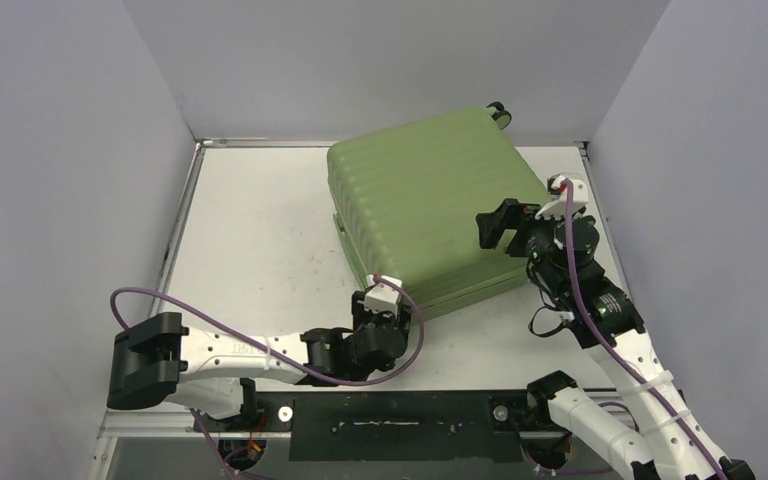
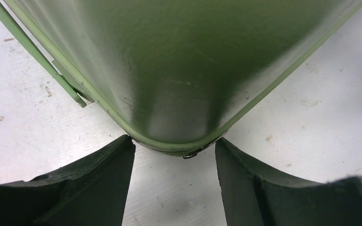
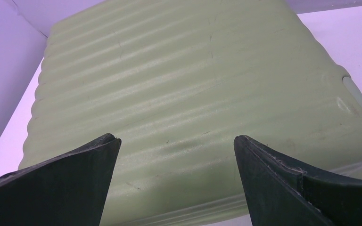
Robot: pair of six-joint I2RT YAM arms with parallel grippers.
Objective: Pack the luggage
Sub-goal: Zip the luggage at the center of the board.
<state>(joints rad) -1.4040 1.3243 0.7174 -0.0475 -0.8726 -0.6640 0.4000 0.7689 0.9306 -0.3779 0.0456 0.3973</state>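
Left pincer [image 2: 174, 147] stood parted astride the near corner of the light-green, ribbed hard-shell luggage [image 1: 430, 200]; whether its tips touched was unclear. Right pincer [image 3: 176, 141] hung released and wide over the shell's right side. The closed case lay flat on the white desk [image 1: 260, 240], just right of centre, its inside hidden.

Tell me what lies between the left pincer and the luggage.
Only bare table: in the left wrist view, the rounded corner of the luggage sits right at the tips of the left pincer.
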